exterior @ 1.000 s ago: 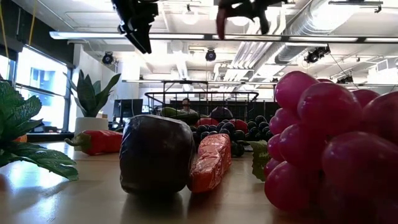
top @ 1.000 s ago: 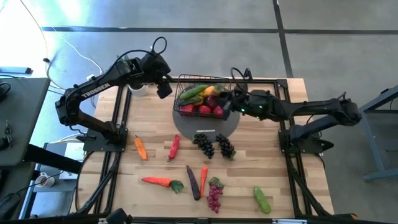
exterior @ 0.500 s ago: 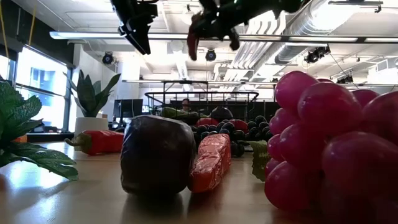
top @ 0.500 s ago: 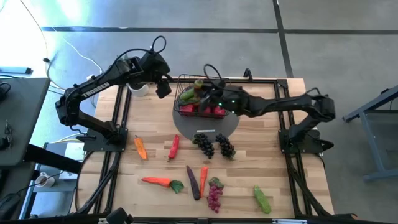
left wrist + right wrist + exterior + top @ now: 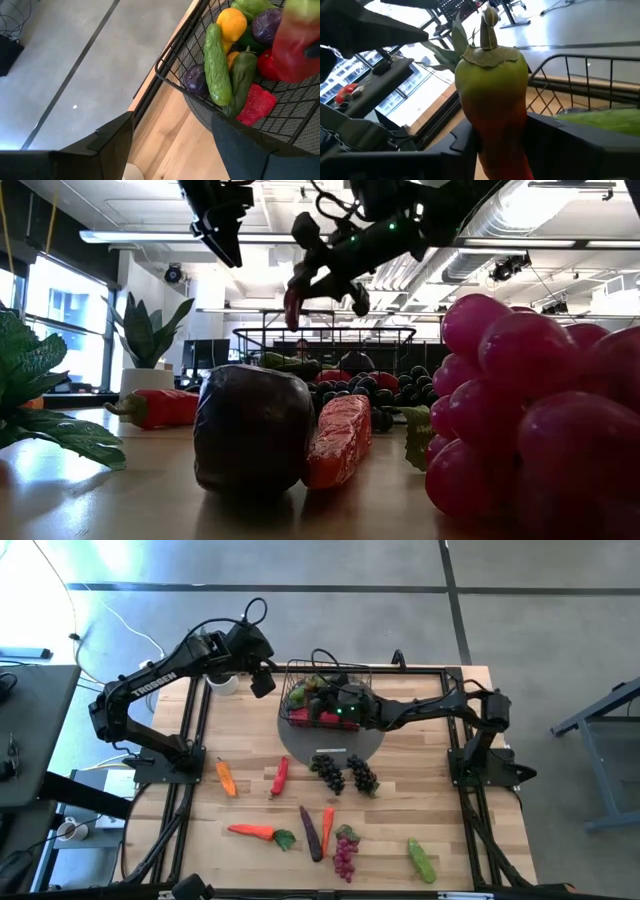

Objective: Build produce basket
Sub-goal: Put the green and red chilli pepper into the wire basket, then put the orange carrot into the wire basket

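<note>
The black wire basket stands on a grey disc at the table's far middle. It holds cucumbers, a lemon, red and purple pieces. My right gripper reaches in from the right above the basket's left half, shut on a pepper that is green on top and red below. My left gripper hangs open just outside the basket's far left corner, with nothing between its fingers. My right gripper pinches the pepper's red lower half between its two fingers, one on each side. The fingers come nearly level from the table's right. The pepper stands about upright, stem up, its red tip hanging below the fingers, clear above the basket.
Loose produce lies on the near half of the table: carrots, a red pepper, dark grapes, an eggplant, purple grapes, a cucumber. A white-potted plant stands behind my left gripper.
My right gripper has travelled toward the table's left edge and downward with the pepper, from the basket's right end to above its left half, rolling somewhat. The pepper stays lifted clear.
</note>
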Robot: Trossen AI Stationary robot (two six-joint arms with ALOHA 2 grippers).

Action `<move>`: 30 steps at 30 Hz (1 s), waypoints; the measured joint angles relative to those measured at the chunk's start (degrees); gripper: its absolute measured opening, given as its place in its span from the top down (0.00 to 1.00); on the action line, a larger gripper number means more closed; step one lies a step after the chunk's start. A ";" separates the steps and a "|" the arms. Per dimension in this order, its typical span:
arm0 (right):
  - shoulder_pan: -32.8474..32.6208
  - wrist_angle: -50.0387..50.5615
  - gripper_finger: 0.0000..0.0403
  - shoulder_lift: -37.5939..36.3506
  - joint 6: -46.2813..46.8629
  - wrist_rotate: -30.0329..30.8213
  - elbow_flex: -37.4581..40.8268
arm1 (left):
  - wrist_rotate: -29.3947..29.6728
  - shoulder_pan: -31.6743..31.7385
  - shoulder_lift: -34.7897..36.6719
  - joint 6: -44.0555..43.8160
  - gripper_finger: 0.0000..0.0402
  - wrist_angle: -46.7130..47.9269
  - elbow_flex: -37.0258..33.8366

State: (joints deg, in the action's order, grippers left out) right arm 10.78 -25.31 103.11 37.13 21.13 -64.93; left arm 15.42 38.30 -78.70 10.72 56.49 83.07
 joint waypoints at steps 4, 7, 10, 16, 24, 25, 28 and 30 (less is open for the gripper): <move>0.24 -0.45 0.69 1.31 2.56 -0.10 0.00 | -0.09 -0.07 -0.02 -0.05 0.37 0.00 0.00; 0.54 -0.74 0.66 2.46 4.85 -0.13 0.00 | -0.24 -0.09 -0.02 -0.22 0.37 -0.02 0.00; 0.85 -2.42 0.65 3.53 6.48 -0.14 0.00 | -0.25 -0.17 -0.02 -1.00 0.37 -0.02 0.00; 0.95 -3.26 0.62 4.04 7.95 -0.07 0.00 | -0.26 -0.15 -0.02 -1.05 0.37 -0.02 0.00; 0.95 -3.23 0.48 4.04 8.06 0.11 0.01 | -0.26 -0.15 -0.04 -1.07 0.37 0.00 0.00; 0.95 -3.23 0.47 4.04 8.04 0.11 0.02 | -0.26 -0.15 -0.04 -1.05 0.37 -0.02 0.00; 0.95 -3.23 0.45 4.04 7.61 0.09 0.02 | -0.26 -0.15 -0.04 -1.05 0.37 0.00 0.00; 0.95 -3.02 0.44 3.83 6.76 -0.42 0.03 | -0.26 -0.15 -0.04 -1.05 0.37 0.00 0.00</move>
State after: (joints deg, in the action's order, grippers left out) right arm 11.73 -28.32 106.94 43.90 20.71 -64.90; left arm 15.16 38.15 -78.74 9.67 56.49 83.07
